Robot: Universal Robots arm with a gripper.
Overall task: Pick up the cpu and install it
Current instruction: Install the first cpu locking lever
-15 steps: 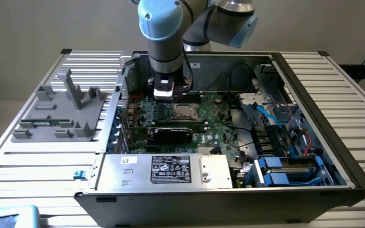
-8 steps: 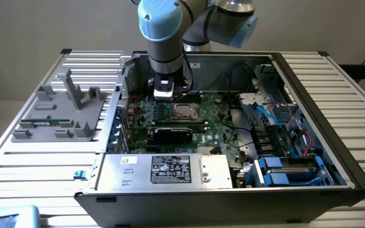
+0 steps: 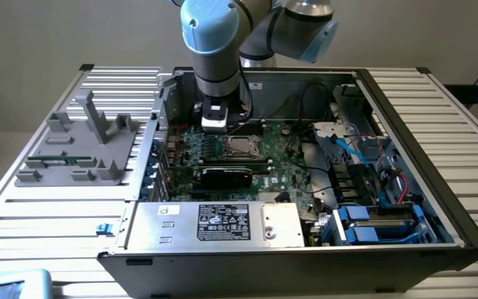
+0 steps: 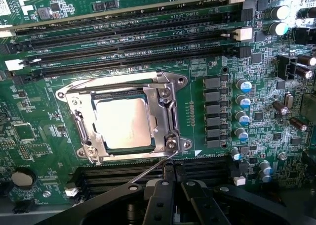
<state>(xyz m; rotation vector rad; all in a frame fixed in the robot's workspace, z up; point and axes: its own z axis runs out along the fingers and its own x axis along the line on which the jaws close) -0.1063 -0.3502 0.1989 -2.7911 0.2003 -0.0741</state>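
Seated flat, shiny silver top up: the cpu (image 4: 123,122), inside the dark socket frame (image 4: 81,118) on the green motherboard (image 4: 44,151). Bordered along its edges by a metal bracket (image 4: 168,111), screwed down at the corners. From one bracket corner, a thin wire lever (image 4: 153,169), slanting toward the end effector; cannot tell whether touching it.

End effector (image 4: 178,198): clenched, black fingers (image 4: 160,205) pressed side by side, nothing seen between them. Hovers just beside the socket, apart from the cpu, over a short bank of black memory slots (image 4: 207,168). On the far side of the socket, longer memory slots (image 4: 123,42) in parallel rows. Near the bracket, a line of blue-topped capacitors (image 4: 242,109) beside a column of grey square components.

In the exterior view, the socket as a small bright square in the middle of the board, with the end effector just to the exterior view's left of it and slightly farther back. Above it, the arm (image 3: 218,50), blue-capped, reaching straight down into the open computer case (image 3: 405,118). Below the socket, a black expansion card (image 3: 226,174) across the board. At the near end of the case, a silver box with a printed label (image 3: 222,221); to the exterior view's right of that, blue drive cages (image 3: 363,224) and loose cables. Case resting on a slatted metal bench (image 3: 455,112). To the exterior view's left of the case, a grey plastic fixture (image 3: 81,143) with upright posts, also on the bench.
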